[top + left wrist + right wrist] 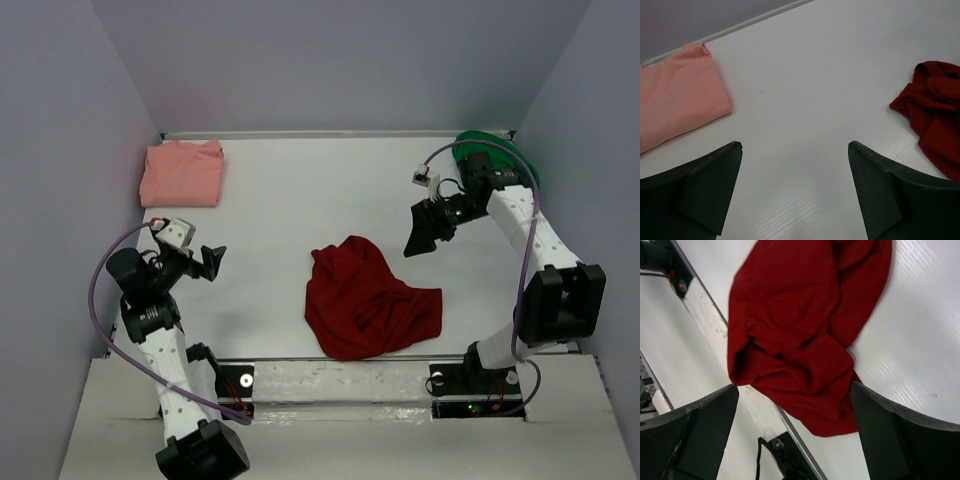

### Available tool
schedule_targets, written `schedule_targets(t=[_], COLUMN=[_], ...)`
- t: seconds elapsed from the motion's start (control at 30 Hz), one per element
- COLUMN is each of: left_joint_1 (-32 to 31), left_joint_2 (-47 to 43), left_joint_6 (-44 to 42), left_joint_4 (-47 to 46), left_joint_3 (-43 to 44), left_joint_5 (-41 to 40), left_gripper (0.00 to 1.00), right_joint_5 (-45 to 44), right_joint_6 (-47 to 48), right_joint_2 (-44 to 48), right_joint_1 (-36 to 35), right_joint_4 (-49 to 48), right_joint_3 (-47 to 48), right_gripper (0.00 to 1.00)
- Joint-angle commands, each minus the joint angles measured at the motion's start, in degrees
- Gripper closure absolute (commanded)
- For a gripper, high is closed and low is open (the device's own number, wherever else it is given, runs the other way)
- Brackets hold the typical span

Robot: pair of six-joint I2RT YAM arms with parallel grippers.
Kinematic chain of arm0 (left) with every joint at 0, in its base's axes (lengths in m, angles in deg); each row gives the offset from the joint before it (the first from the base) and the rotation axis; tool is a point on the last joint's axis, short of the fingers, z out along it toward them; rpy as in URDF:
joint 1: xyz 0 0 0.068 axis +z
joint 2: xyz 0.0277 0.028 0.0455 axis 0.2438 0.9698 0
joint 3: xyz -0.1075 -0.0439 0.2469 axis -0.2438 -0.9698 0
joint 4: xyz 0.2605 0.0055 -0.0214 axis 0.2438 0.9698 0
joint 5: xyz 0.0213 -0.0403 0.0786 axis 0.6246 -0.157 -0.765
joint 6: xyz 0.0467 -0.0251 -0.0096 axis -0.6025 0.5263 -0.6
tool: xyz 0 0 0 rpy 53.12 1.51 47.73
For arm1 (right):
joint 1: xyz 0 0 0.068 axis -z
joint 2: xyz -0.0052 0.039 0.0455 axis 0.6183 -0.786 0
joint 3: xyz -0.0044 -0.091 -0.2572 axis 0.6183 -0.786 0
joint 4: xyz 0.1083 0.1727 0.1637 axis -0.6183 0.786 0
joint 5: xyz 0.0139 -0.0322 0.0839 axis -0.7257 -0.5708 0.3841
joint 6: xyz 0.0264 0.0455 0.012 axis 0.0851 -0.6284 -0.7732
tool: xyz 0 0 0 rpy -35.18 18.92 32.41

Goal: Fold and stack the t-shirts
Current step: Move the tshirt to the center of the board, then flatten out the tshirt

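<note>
The left end effector (212, 262) and right end effector (422, 235) are being held spread, flanking the crumpled dark red cloth t-shirt (368, 298); bunched layers risk being pinched together.

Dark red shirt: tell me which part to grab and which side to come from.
Probably its bunched far edge: the dark red shirt lies crumpled, and those raised folds give cloth to pinch, while its near part looks flatter. Come down from the far right, where the open right hand is nearest.
</note>
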Motion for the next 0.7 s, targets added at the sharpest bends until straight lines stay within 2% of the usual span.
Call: schedule_targets(t=[0.0, 0.13, 0.4, 0.5, 0.6, 0.67], left_joint_1=[-3.5, -13.0, -16.2, -16.2, -16.2, -16.2], left_joint_2=[4.2, 9.5, 15.3, 14.6, 12.4, 11.1], left_joint_6=[-2.0, -5.4, -7.6, -6.6, -6.4, -6.3], left_joint_4=[1.7, 6.1, 9.2, 7.9, 7.1, 6.5], left_joint_3=[5.2, 9.7, 12.7, 12.0, 11.0, 9.9], left_joint_5=[2.3, -6.0, -4.9, -5.1, -6.6, -7.8], left_gripper=[0.01, 0.01, 0.01, 0.01, 0.01, 0.01], right_joint_5=[-6.6, -6.7, -7.4, -3.9, -2.3, -1.6], right_joint_6=[-3.3, -2.6, 3.2, 7.5, 8.1, 7.8], right_joint_2=[0.5, -2.5, -6.4, -12.0, -17.0, -19.1], right_joint_1=[0.0, 0.0, -1.6, -6.3, -11.4, -16.5], right_joint_4=[-9.7, -8.9, -3.3, 2.9, 6.6, 7.4], right_joint_3=[-4.9, -6.4, -4.2, 1.0, 4.6, 8.1], right_gripper=[0.03, 0.06, 0.07, 0.25, 0.34, 0.5])
